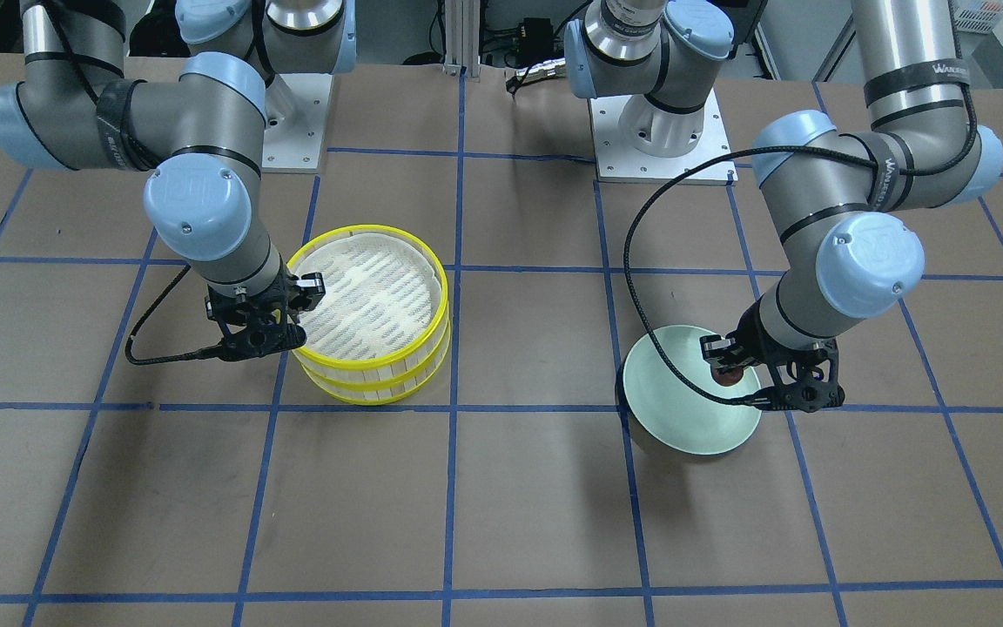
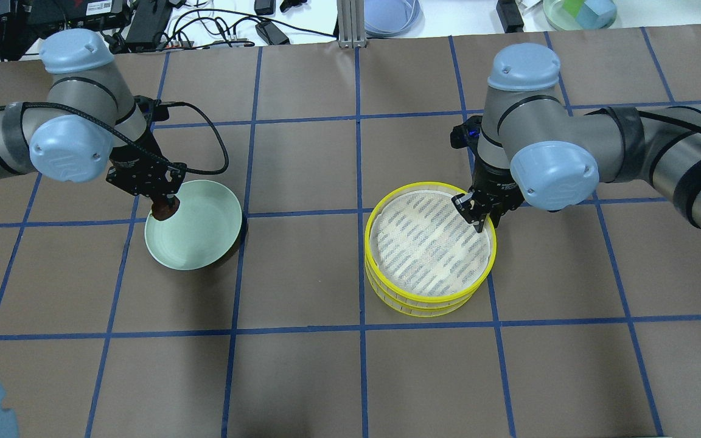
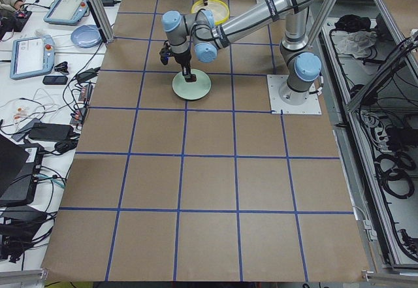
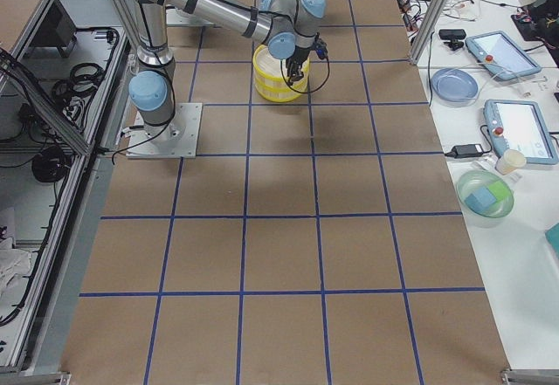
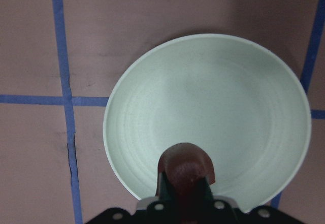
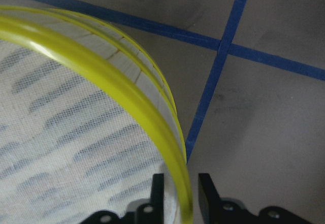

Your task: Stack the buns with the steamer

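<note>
Two steamer trays are stacked, the upper one (image 2: 430,296) slightly offset on the lower one (image 1: 377,394); its slatted floor is bare. My right gripper (image 2: 479,220) straddles the upper tray's yellow rim (image 6: 104,67) at its edge, one finger inside and one outside, open around it. My left gripper (image 2: 164,207) is shut on the dark reddish-brown bun (image 5: 186,164) and holds it over the edge of the pale green plate (image 2: 201,246). The cream-white bun is out of view.
The table is brown paper with a blue tape grid (image 2: 358,182). The plate and the steamer stand about two squares apart. Both arm bases (image 1: 658,139) stand at the robot's side of the table. Clutter and cables lie beyond the far edge (image 2: 204,24).
</note>
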